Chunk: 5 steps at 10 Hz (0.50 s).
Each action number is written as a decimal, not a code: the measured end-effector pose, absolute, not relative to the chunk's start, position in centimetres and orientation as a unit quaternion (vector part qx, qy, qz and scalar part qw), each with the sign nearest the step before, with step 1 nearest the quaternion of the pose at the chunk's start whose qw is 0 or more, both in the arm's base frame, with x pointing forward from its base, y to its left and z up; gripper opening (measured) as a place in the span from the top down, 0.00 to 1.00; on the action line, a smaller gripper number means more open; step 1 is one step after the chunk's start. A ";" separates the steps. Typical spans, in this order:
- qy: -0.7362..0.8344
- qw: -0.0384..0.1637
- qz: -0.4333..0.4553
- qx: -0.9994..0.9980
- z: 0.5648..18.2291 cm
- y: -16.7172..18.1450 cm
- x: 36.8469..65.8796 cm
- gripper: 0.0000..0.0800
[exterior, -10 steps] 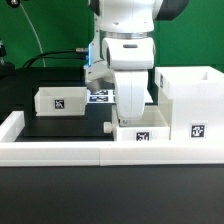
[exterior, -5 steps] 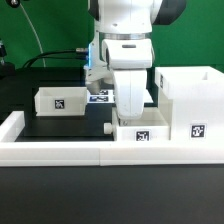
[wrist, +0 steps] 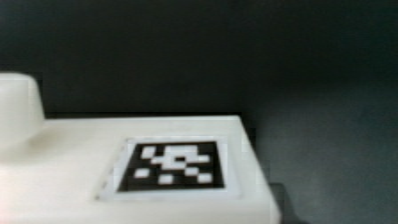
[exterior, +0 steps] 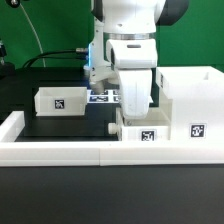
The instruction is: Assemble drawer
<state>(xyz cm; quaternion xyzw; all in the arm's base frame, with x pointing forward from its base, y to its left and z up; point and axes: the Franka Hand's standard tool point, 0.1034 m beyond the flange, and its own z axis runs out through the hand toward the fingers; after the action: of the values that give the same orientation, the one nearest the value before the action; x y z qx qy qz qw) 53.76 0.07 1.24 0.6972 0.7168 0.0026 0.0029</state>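
Note:
My gripper (exterior: 136, 112) reaches down onto a small white tray (exterior: 147, 133) that sits against the front border wall, just at the exterior view's left of the tall box (exterior: 190, 98). The fingers seem closed on the tray's wall, though their tips are hidden. The wrist view shows the tray's tagged face (wrist: 178, 165) very close, with no fingers in sight. A second small tray (exterior: 58, 100) stands apart at the exterior view's left.
The long low white border wall (exterior: 60, 150) runs along the front and up the exterior view's left side. The marker board (exterior: 103, 97) lies behind the arm. The black mat (exterior: 70, 125) lies between the trays.
My gripper and the small tray under it have shifted a little toward the exterior view's right, closer to the tall box. The other tray has not moved.

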 end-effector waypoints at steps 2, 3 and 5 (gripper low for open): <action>0.716 0.003 0.002 0.698 1.2 -0.1 53.7 0.95; 0.716 0.003 0.002 0.698 1.2 0.1 53.7 0.95; 0.708 0.002 0.003 0.707 1.2 0.6 53.7 0.95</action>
<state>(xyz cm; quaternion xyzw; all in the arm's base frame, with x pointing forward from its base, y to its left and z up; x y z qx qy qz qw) 53.74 0.62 1.22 0.7067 0.7075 0.0034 0.0016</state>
